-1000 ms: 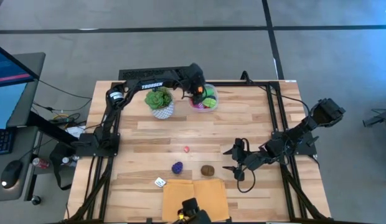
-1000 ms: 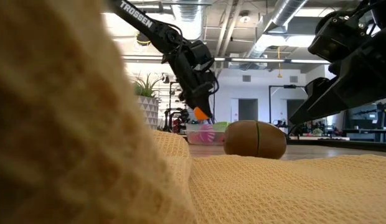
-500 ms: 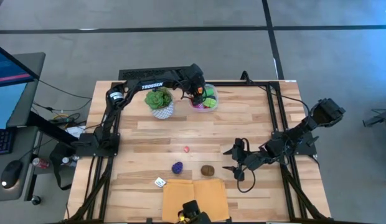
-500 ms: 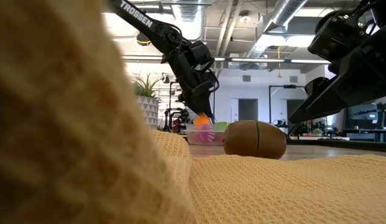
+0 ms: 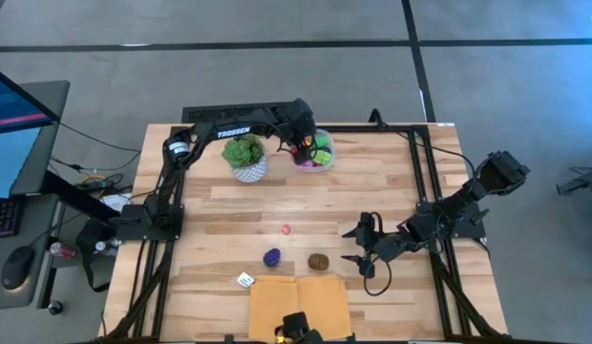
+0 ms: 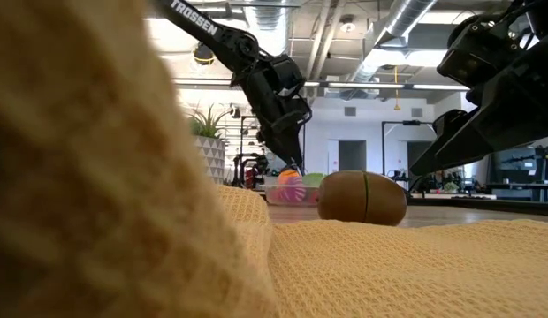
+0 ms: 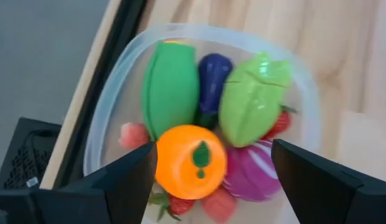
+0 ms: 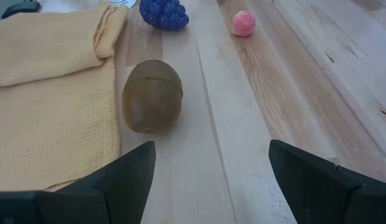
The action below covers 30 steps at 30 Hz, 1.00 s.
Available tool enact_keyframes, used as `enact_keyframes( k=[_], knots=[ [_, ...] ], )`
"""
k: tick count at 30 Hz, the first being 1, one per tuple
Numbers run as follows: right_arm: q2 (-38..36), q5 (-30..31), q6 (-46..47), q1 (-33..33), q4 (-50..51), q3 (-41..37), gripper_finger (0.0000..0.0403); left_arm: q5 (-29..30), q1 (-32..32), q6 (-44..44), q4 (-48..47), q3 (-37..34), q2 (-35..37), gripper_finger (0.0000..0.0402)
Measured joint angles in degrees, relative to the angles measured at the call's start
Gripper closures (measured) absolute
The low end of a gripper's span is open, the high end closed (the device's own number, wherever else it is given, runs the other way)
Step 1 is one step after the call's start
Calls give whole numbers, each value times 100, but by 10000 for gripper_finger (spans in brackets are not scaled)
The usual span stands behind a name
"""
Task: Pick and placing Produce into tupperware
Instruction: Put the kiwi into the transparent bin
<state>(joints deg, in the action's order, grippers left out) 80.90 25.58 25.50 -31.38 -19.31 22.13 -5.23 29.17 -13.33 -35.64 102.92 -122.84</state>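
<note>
The clear tupperware [image 5: 313,153] stands at the table's far edge, filled with produce: green pieces, a purple one, red and pink ones. An orange fruit [image 7: 190,162] lies on top of that pile. My left gripper [image 7: 213,154] hovers open just above the tupperware [image 7: 118,87], its fingers on either side of the orange fruit [image 6: 289,177]. On the near part of the table, my right gripper [image 5: 353,246] waits open, with a brown kiwi [image 8: 151,94], purple grapes [image 8: 164,12] and a small pink fruit [image 8: 243,23] lying on the wood ahead of it.
A potted green plant [image 5: 245,156] stands just left of the tupperware. A folded yellow cloth [image 5: 298,304] lies at the near edge beside the kiwi [image 5: 318,260], with a small white tag [image 5: 245,280] to its left. Bare wood stretches across the table's middle.
My left gripper has opened above the tupperware and let go of the orange fruit. The fruit has dropped from between the fingertips onto the pile in the tupperware. The arm itself has stayed in place.
</note>
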Motion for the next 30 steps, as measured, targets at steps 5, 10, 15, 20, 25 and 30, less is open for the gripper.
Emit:
enact_keyframes(
  k=[5,10,15,20,25,30],
  knots=[
    [0,1,0,2,0,0,67,-153,-227,-248,-739,501,9,95],
    [0,2,0,2,0,0,67,-182,-598,-463,-1607,1054,30,95],
    [0,2,0,2,4,0,67,-180,-1041,-554,-2488,1499,35,95],
    [0,2,0,2,42,0,67,-204,-1596,-554,-3149,1591,33,95],
    [0,2,0,2,46,0,67,-204,-2162,-488,-3611,1591,30,95],
    [0,2,2,0,44,0,67,-208,-2646,-356,-3835,1588,28,95]
  ],
)
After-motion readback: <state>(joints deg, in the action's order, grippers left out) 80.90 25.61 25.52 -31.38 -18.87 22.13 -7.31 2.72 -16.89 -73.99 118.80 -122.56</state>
